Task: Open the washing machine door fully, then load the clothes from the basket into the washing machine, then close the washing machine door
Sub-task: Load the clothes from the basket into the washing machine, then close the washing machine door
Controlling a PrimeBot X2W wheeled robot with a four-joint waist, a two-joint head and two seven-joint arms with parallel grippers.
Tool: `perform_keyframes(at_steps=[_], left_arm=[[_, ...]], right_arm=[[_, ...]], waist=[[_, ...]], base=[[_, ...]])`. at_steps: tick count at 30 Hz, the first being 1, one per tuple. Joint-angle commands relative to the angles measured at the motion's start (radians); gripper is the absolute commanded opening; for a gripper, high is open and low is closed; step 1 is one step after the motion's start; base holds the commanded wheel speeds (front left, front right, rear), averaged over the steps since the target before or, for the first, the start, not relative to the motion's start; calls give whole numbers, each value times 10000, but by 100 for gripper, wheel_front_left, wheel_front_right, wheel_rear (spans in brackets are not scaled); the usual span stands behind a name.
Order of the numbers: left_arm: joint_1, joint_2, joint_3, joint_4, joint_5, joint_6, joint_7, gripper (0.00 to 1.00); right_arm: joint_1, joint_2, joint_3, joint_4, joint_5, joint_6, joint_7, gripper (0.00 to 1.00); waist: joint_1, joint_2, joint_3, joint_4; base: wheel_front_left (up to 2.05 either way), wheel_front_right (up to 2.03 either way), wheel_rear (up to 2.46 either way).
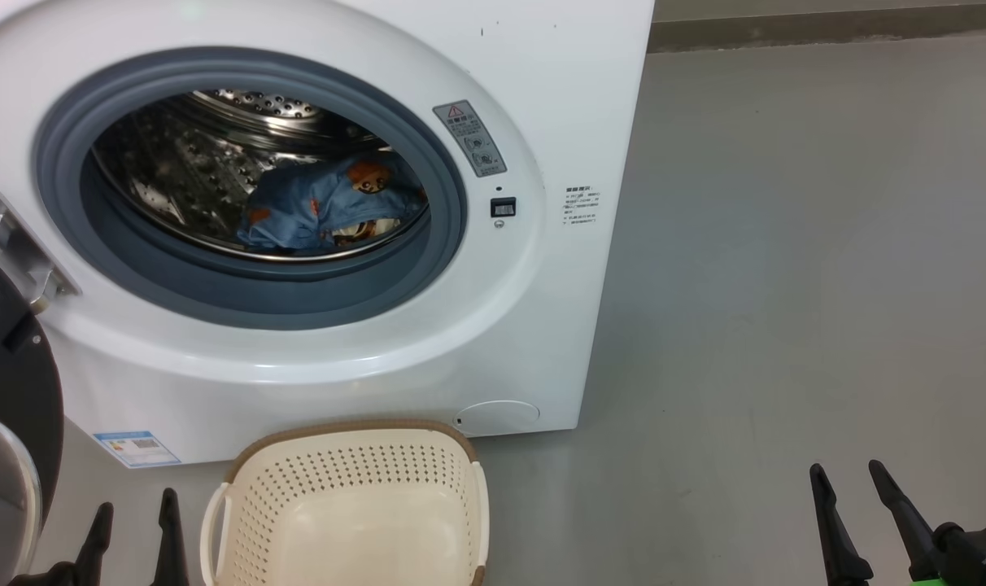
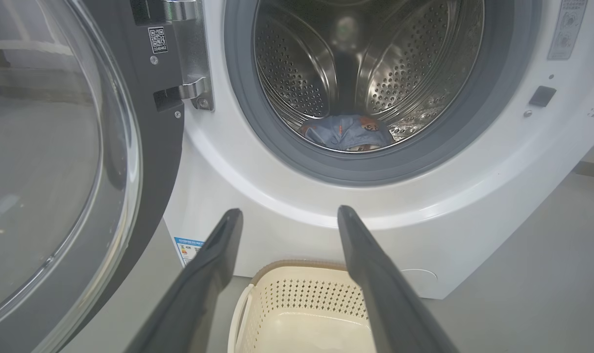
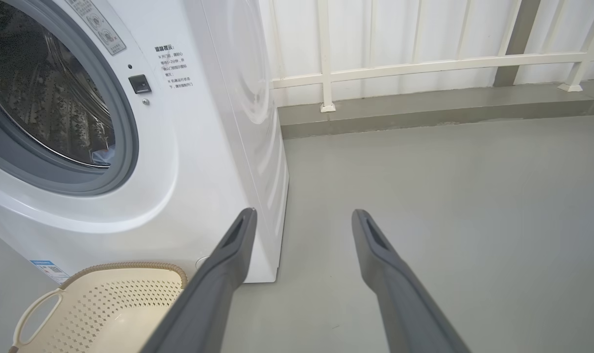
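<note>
A white front-loading washing machine [image 1: 542, 325] stands on a grey floor [image 1: 786, 285]. Its round washing machine door [image 2: 57, 171] is swung wide on a metal hinge [image 2: 191, 59] at the robot's left. The door looks rigid and fairly heavy, with a glossy black rim, probably slippery, around a domed clear glass window. Pushing the rim's free edge, away from the hinge, seems the safest hold. The soft, light blue printed clothes [image 1: 322, 207] lie bunched in the perforated steel drum [image 2: 375, 63], behind the grey rubbery gasket [image 1: 249, 293]. The cream perforated plastic basket [image 1: 346, 429] sits empty just before the machine. The left hand [image 1: 135, 500] and right hand [image 1: 845, 468] hover low, fingers spread, holding nothing.
</note>
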Motion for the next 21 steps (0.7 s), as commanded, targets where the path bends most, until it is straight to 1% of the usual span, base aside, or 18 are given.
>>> perform_keyframes(at_steps=[1,8,17,21], left_arm=[[-77,148,378,-291,138,-25,-63,100],[-144,120,444,-267,218,-25,-63,100],[-182,164,345,-349,100,-25,-63,100],[-128,218,258,-445,129,-25,-63,100]], right_arm=[[-150,-156,206,-230,9,16,-49,100],[-197,-136,204,-227,20,16,-49,100],[-246,-130,185,-229,21,16,-49,100],[-238,-134,163,-228,16,16,-49,100]], waist=[[0,0,-3,-2],[0,0,57,5],[0,0,95,36],[0,0,93,70]], base=[[-5,5,0],[-46,46,0],[-137,137,0],[-95,95,0]])
